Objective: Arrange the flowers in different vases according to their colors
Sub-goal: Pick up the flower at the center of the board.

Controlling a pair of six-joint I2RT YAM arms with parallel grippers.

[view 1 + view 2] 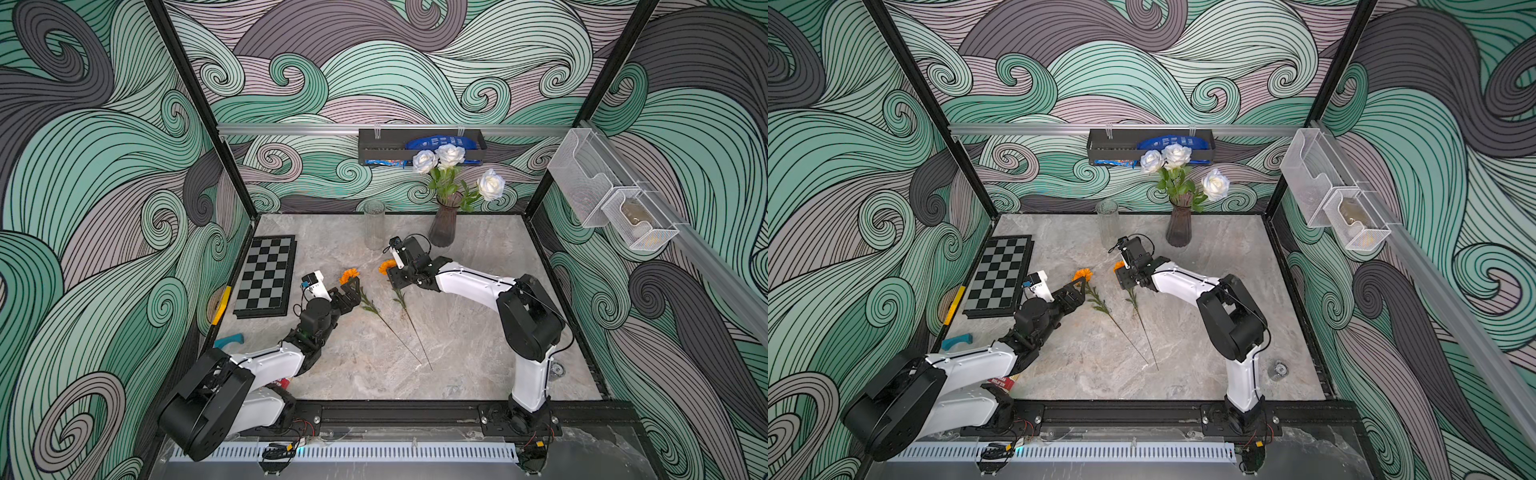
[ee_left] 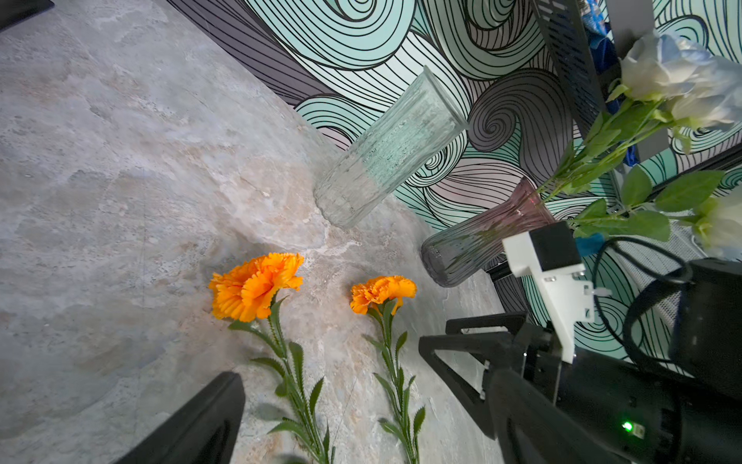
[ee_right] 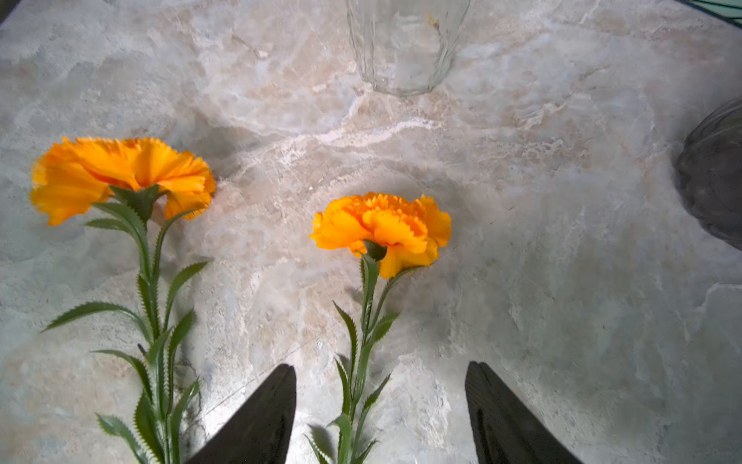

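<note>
Now right claw (image 3: 380,365), spread, is straddling the stem of an orange flower (image 3: 381,229) on the desk (image 3: 562,281); left claw (image 1: 352,289) is hanging spread.

Even, fairly bright overhead light fills both top views, leaving only faint, soft shadows on the table (image 1: 457,365), and the wide lens bows the walls (image 1: 83,166) at the edges. In the wrist views the orange flowers (image 3: 381,229) cast soft shadows, the roses (image 2: 674,68) wash out pale, and the clear vase (image 3: 405,48) is slightly blurred.
</note>
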